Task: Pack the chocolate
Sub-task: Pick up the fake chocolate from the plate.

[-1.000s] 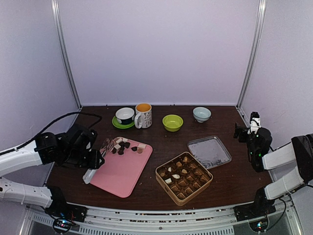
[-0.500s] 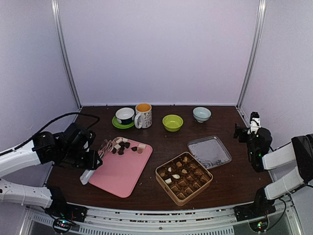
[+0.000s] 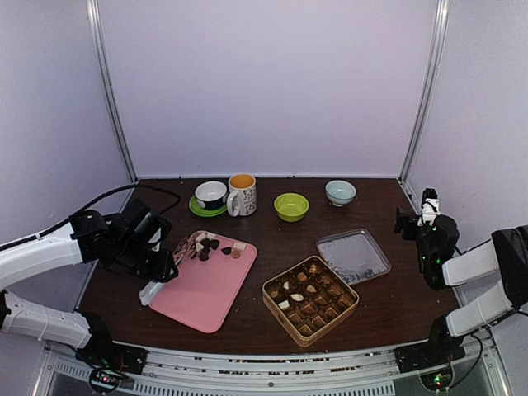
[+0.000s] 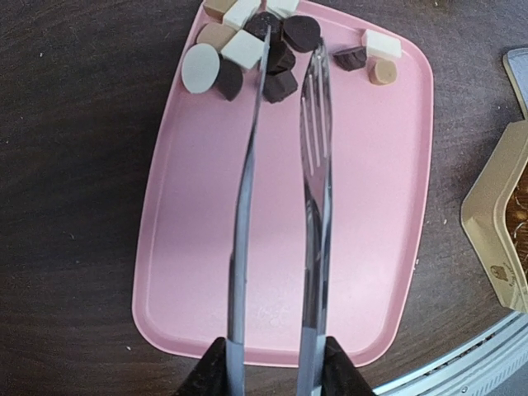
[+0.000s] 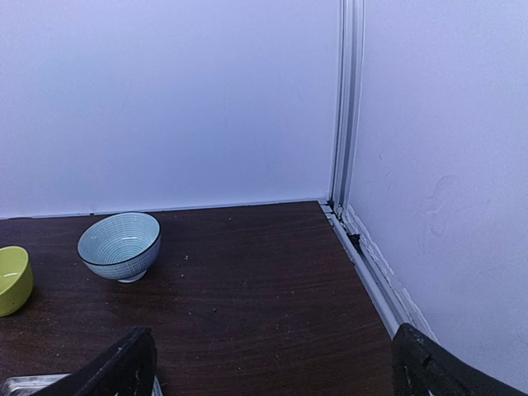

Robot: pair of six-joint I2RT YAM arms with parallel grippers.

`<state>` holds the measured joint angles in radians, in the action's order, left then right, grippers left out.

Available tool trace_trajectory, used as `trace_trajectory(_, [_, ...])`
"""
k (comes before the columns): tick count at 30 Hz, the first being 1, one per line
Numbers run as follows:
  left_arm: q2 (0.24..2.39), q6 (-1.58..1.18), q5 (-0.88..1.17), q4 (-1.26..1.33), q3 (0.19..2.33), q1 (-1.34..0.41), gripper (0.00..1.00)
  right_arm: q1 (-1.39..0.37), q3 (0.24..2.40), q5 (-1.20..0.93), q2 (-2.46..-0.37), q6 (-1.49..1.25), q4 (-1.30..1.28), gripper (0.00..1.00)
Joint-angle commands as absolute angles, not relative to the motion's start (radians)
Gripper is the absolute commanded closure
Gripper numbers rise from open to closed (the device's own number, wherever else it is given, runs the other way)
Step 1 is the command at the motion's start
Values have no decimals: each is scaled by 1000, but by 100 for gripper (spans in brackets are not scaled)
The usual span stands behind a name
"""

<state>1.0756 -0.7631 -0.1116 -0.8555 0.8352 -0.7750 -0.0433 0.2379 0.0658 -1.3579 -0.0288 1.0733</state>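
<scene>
The chocolate [image 3: 210, 245] lies as several loose dark, tan and cream pieces at the far end of a pink tray [image 3: 206, 290]. A few more pieces lie in the open gold tin [image 3: 310, 299]. My left gripper [image 3: 158, 266] is shut on the handle end of metal tongs [image 3: 177, 250]. In the left wrist view the gripper [image 4: 272, 363] is at the bottom. The tongs [image 4: 316, 165] reach over the tray [image 4: 363, 206], and their tips straddle dark pieces in the chocolate [image 4: 280, 70] pile. My right gripper [image 3: 406, 223] hangs at the right edge, open and holding nothing [image 5: 272, 379].
The tin's lid [image 3: 353, 256] lies upside down behind the tin. Along the back stand a cup on a green saucer [image 3: 211, 195], a mug [image 3: 242, 195], a green bowl [image 3: 291, 206] and a blue-white bowl [image 3: 341, 192] [image 5: 120, 245]. White walls enclose the table.
My left arm has barely moved. The right arm has not moved.
</scene>
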Motion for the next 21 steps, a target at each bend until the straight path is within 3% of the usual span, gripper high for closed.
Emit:
trace_trajectory(1, [1102,-716,-59,-874,891,-743,65,-41,252,58,-1359,-23,1088,0])
trace_trajectory(21, [1300,-643,-29,-841,968,-724,60,-42,252,60,-1359,-23,1086,0])
